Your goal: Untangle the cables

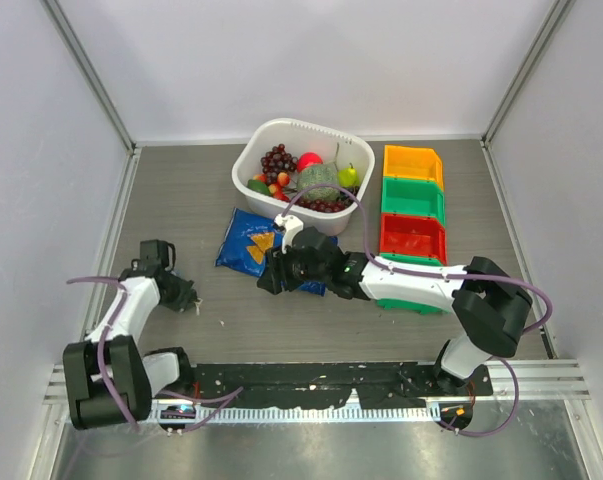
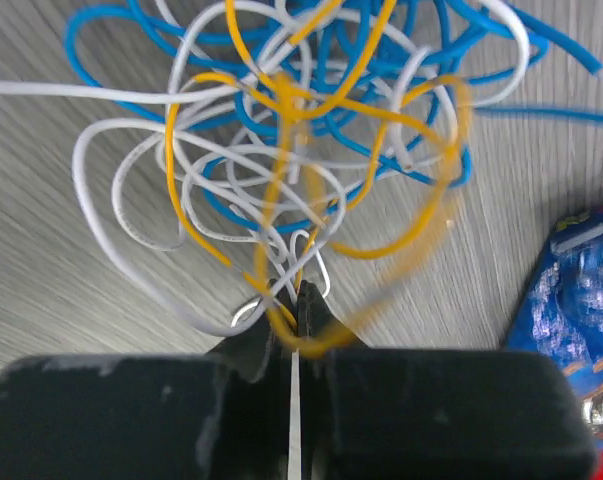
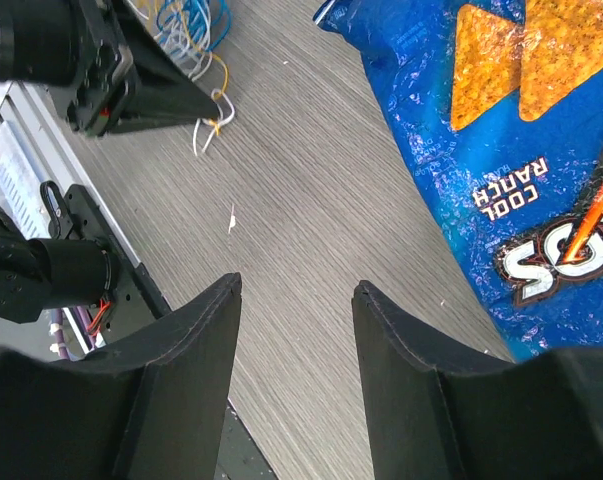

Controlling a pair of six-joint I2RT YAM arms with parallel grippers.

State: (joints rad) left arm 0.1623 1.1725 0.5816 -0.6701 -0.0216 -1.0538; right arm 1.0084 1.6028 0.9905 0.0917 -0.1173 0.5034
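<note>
The cables lie as one tangle of thin blue, white and yellow cords on the grey table, filling the upper half of the left wrist view. My left gripper is shut on a yellow cable at the tangle's near edge, and a white loop lies beside the fingertips. From above, the left gripper sits low at the table's left. My right gripper hangs open over bare table with nothing between its fingers. Its view shows the cables far off at the top left.
A blue chips bag lies mid-table, just behind the right gripper. Behind it stands a white basin of fruit. Orange, green and red bins line the right side.
</note>
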